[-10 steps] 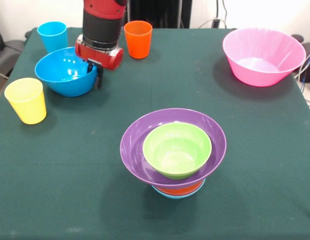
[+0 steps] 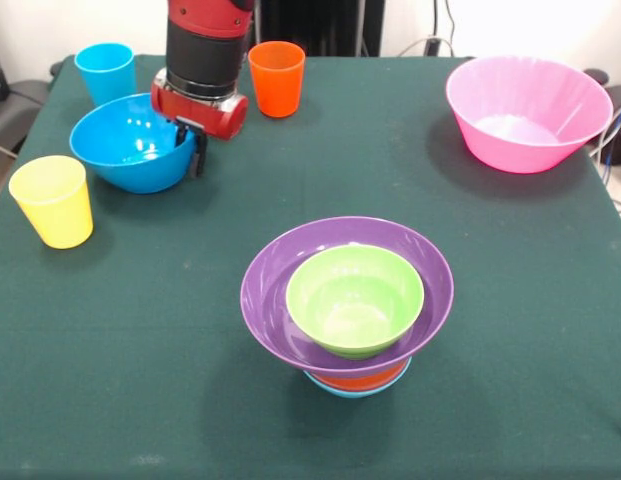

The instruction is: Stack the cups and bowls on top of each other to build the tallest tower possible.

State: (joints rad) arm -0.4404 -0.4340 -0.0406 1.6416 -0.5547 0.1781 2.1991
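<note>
Four bowls already form the tower (image 2: 348, 305) near the tabletop's (image 2: 140, 380) front edge. The end effector (image 2: 193, 148) sits at the blue bowl's (image 2: 133, 142) rim, seemingly clamped on it; a thin one-sided rim grip could let it tilt or slip when lifted.

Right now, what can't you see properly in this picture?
- Gripper, front view: at the deep blue bowl's rim; open or shut can't be told.
- Light-blue bowl and orange bowl, front view: mostly hidden under the purple bowl.
- Arm, front view: cut off by the top edge.
</note>
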